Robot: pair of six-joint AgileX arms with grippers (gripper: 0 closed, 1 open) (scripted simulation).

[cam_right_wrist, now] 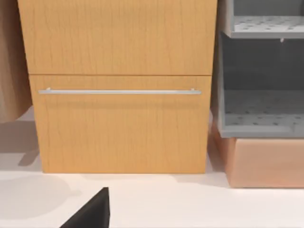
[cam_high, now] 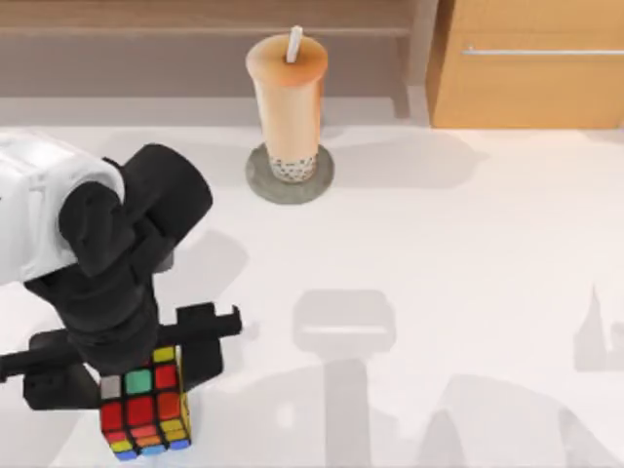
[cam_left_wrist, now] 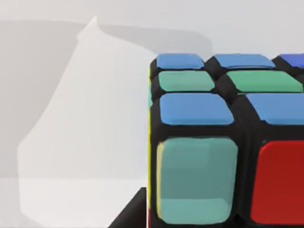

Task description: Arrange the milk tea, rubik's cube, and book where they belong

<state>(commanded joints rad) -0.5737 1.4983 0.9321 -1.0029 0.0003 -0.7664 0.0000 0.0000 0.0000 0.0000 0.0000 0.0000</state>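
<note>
The milk tea (cam_high: 289, 107) stands on a grey coaster (cam_high: 259, 177) at the table's back. The left gripper (cam_high: 146, 375) is clamped on the cube (cam_high: 146, 408) at front left; whether the right gripper's fingers are apart cannot be told

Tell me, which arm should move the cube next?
Probably the left. Its gripper is right over the cube at the table's front left, and its wrist camera sees the cube up close. The right arm's camera faces the wooden cabinet.

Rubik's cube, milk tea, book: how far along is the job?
Done: milk tea stands on its coaster at the table's back. In hand: left gripper is down on the rubik's cube at front left. Left: placing the cube, and the book. Right arm faces the wooden drawer.
</note>
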